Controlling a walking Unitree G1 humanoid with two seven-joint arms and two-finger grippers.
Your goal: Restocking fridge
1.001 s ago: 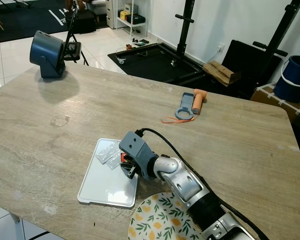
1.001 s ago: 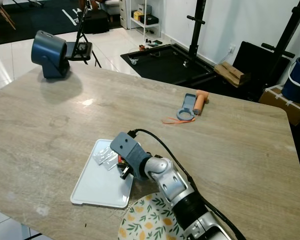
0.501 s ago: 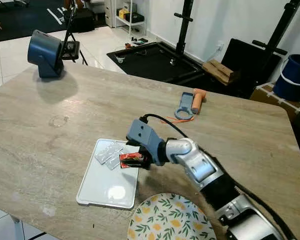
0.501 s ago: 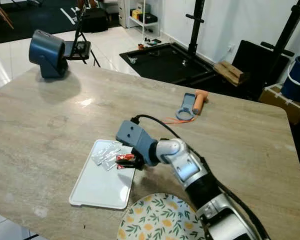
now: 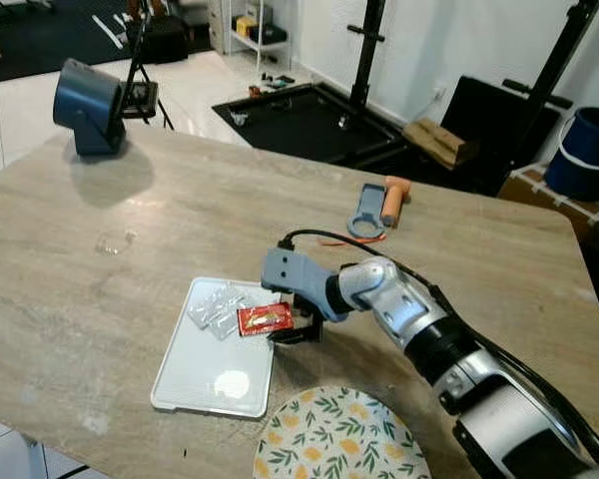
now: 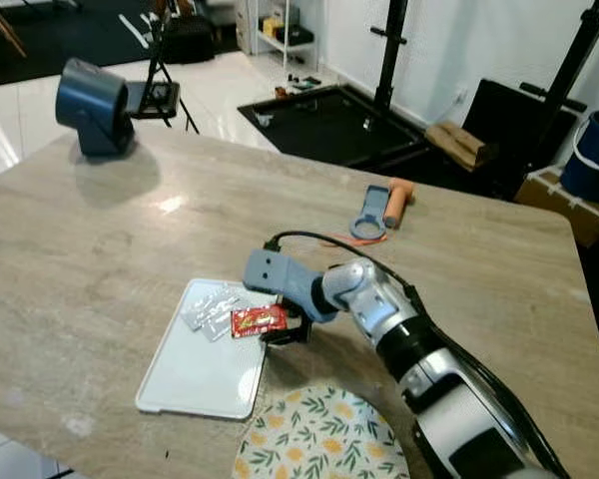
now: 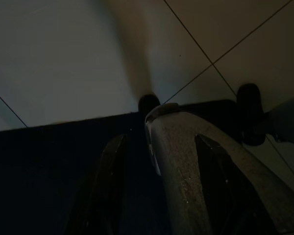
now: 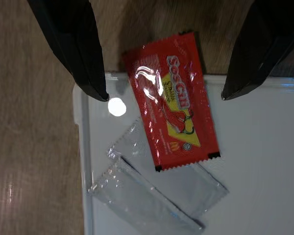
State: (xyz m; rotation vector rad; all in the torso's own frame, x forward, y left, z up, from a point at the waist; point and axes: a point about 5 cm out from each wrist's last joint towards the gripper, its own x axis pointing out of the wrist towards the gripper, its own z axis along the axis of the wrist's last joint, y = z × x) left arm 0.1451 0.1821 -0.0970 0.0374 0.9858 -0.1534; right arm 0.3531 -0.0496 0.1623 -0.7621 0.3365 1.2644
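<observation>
A red sauce sachet lies flat across the right rim of a white tray, one end on the wooden table. In the right wrist view the sachet sits between the two black fingers, which touch nothing. My right gripper is open, low over the table around the sachet's right end. Two clear sachets rest on the tray beside the red one. My left gripper hangs idle over a dim tiled floor.
A floral plate sits at the near table edge, below my right arm. A blue round device stands at the far left. An orange-handled tool lies further back. A blue bucket stands beyond the table.
The right gripper was at the red sachet by the tray's right rim, then opened. The sachet now lies free, and the arm has swung to reach in from the right.
</observation>
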